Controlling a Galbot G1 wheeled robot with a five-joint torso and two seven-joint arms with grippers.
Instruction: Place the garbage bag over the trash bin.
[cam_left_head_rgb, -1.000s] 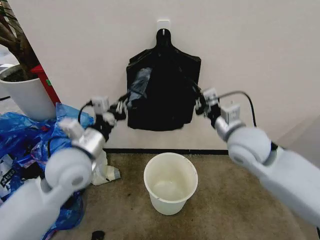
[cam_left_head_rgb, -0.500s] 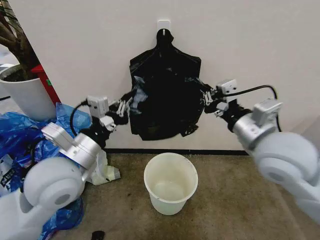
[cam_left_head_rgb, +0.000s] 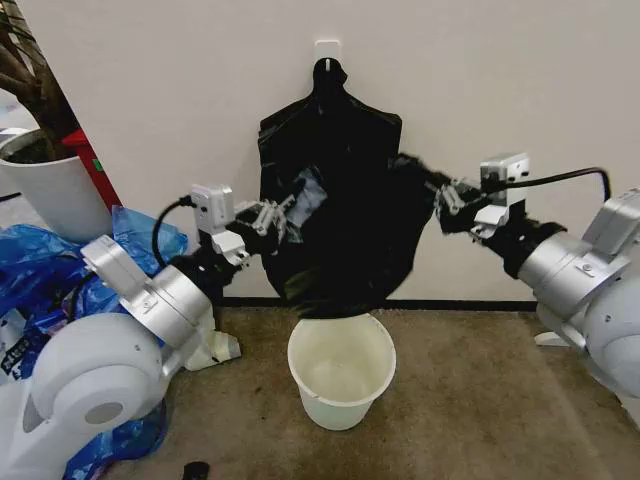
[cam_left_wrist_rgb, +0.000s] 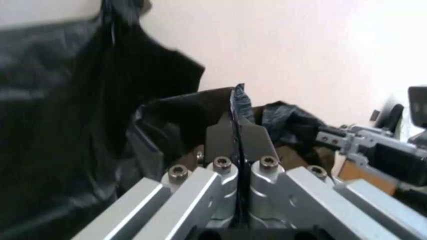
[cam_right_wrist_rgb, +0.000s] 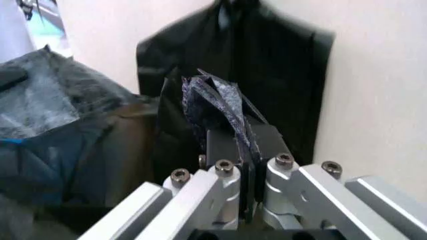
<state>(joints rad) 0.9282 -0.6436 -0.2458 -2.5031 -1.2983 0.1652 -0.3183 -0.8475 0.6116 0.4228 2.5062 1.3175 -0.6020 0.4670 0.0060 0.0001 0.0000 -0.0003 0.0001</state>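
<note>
Garbage bag (cam_left_head_rgb: 345, 225) stretched between both grippers, its bottom hanging just above the trash bin (cam_left_head_rgb: 341, 365). It hides the lower part of the black bundle (cam_left_head_rgb: 330, 95) hung on the white wall (cam_left_head_rgb: 520, 70). Left gripper (cam_left_head_rgb: 287, 210) and right gripper (cam_left_head_rgb: 440, 195) each clamp a film edge. Bin stands on brown carpet (cam_left_head_rgb: 470, 400); blue bags (cam_left_head_rgb: 50, 265) lie left, partly behind the left arm.
</note>
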